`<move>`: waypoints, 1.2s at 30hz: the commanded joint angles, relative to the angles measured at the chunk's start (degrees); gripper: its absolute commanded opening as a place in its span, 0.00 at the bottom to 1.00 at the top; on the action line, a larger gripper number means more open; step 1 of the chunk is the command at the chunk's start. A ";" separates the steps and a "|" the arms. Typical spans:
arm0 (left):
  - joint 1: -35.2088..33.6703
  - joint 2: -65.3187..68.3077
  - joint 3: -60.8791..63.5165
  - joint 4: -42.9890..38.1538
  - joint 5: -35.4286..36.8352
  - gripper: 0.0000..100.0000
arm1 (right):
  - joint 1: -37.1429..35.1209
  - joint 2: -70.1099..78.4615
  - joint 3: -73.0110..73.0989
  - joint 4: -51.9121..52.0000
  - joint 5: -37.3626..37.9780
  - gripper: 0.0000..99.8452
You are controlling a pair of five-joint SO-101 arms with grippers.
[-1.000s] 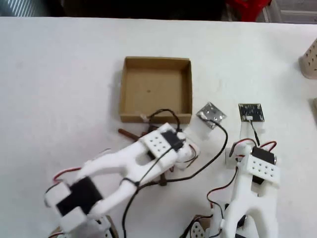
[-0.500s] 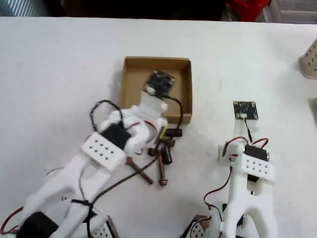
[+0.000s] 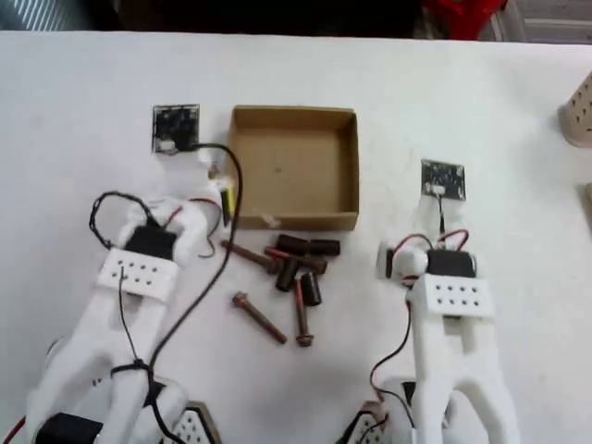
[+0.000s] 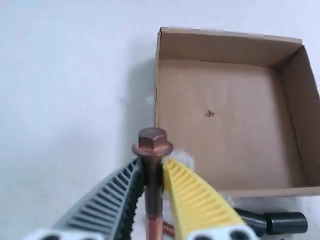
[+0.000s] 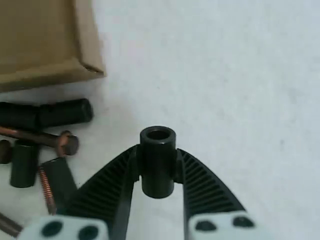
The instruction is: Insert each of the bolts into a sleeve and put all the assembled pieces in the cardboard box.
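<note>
- Gripping a bolt (image 4: 152,146) in the left hand (image 4: 153,165): closed on the shank, hex head standing clear above the tips.
- Seen from the high view, with 12 o'clock at the far edge, holding that bolt at about 8 o'clock of the box (image 3: 292,114), just beside its wall.
- Clamping a sleeve (image 5: 157,175) in the right hand (image 5: 157,151): closed around its middle, bore showing at the free end.
- Holding that sleeve at about 4 o'clock of the box, apart from it.
- Leaving loose bolts (image 3: 260,317) and loose sleeves (image 3: 310,247) heaped on the tabletop (image 3: 481,92) at 6 o'clock of the box, near its wall and between the two arms.
- Judged as the joining step for a first pair: one part in each hand, no mating yet, boxing not yet begun.
- Next, most likely: bring both hands together near 6 o'clock of the box, above the heap.
- Then turn a wrist so the bolt's threaded end faces the bore, line the two up on one axis, and push until the head seats.
- Cannot tell how much shank sticks out below the left hand, so may need a regrip nearer the head.
</note>
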 commanded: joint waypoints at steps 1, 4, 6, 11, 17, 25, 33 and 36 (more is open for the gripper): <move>-0.92 -2.95 -0.09 -3.78 0.88 0.02 | -6.99 -0.66 -7.56 1.98 -3.69 0.02; -2.86 -3.03 0.00 -3.78 0.88 0.02 | -14.46 -0.57 -7.56 -0.92 -6.07 0.02; -5.05 -3.03 0.00 -3.78 0.88 0.02 | -20.53 -0.57 -6.68 -3.47 -6.77 0.02; -9.89 -3.03 0.26 -3.96 0.88 0.02 | -30.99 -1.01 -1.41 -17.36 -6.68 0.02; -11.91 -2.77 0.26 -4.13 0.88 0.02 | -33.80 -1.10 7.03 -38.55 -6.68 0.02; -11.65 -2.68 0.18 -4.13 0.88 0.02 | -33.89 -1.10 23.91 -69.14 -6.59 0.02; -11.47 -2.68 0.00 -4.22 0.88 0.02 | -37.32 -0.57 31.30 -89.98 -6.59 0.02; -11.47 -2.77 0.00 -4.22 0.88 0.02 | -39.25 -0.48 32.62 -94.46 -6.59 0.02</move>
